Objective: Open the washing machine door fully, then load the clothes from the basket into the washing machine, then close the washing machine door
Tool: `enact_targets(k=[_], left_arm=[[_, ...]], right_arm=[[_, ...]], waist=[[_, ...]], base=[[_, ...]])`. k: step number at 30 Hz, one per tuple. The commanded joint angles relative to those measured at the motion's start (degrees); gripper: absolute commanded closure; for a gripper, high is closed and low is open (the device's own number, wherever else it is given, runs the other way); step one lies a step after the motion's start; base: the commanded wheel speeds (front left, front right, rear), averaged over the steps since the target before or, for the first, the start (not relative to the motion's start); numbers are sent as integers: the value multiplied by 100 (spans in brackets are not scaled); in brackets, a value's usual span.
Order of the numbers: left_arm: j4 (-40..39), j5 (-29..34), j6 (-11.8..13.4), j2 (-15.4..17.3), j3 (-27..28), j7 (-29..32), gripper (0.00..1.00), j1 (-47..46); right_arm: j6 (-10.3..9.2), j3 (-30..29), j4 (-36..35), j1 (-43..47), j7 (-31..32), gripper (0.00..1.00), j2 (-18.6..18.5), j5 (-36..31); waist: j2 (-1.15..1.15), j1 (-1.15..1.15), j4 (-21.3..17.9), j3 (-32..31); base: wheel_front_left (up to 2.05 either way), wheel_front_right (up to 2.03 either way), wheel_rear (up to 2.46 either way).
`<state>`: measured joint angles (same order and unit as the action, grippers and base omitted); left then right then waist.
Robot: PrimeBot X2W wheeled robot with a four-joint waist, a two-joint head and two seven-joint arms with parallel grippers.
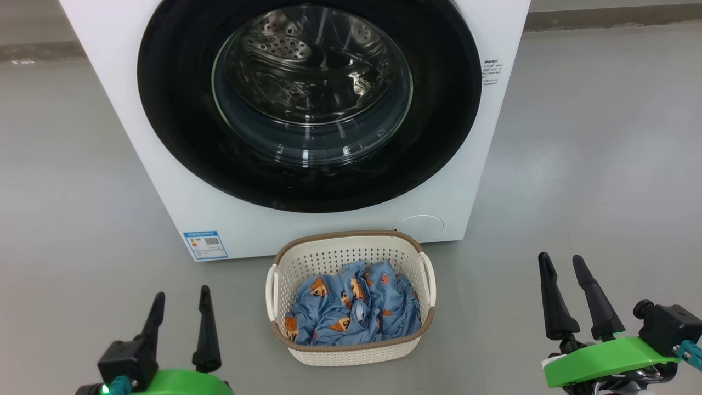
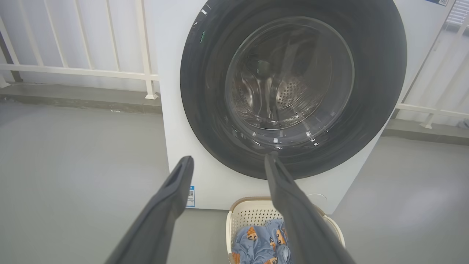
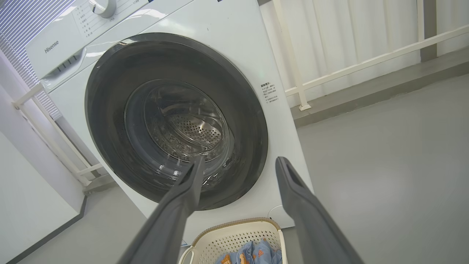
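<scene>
Drum mouth barred by the shut door; basket open from above

The washing machine door [image 1: 310, 93] lies flush against the washing machine [image 1: 247, 230], and its black ring and glass cover the whole drum mouth. The basket [image 1: 351, 237] stands on the floor [image 1: 82, 219] just before the machine's front lower edge, below the door, its top uncovered above the clothes [image 1: 351, 307]. Open grey floor runs on both sides of the basket, out to the left gripper [image 1: 182, 291] and the right gripper [image 1: 560, 255], both spread and holding nothing. A white railing [image 2: 91, 69] stands behind the machine.
</scene>
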<state>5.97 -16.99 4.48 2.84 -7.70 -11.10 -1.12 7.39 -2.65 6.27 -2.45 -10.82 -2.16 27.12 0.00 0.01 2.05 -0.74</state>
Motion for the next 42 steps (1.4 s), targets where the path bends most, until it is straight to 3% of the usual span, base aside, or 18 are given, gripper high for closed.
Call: enact_targets(k=[1, 8, 20, 42], left_arm=[[-128, 276, 78, 88, 102, -86, 0, -199], [32, 797, 144, 108, -58, -203, 0, -222], [454, 1014, 84, 60, -132, -389, 0, -259], [575, 847, 48, 21, -89, -390, 0, -346]], right_arm=[[9, 128, -160, -264, -116, 0, -62, -212], [9, 124, -77, -257, -233, 0, -66, -648], [10, 144, 316, -326, -417, 0, -72, -1306], [10, 83, 460, -409, -418, 0, -72, -1316]], waist=[[0, 0, -5, -4], [0, 0, 6, -26], [0, 0, 25, -35], [0, 0, -36, 33]], base=[[0, 0, 0], [0, 0, 0], [0, 0, 0], [0, 0, 0]])
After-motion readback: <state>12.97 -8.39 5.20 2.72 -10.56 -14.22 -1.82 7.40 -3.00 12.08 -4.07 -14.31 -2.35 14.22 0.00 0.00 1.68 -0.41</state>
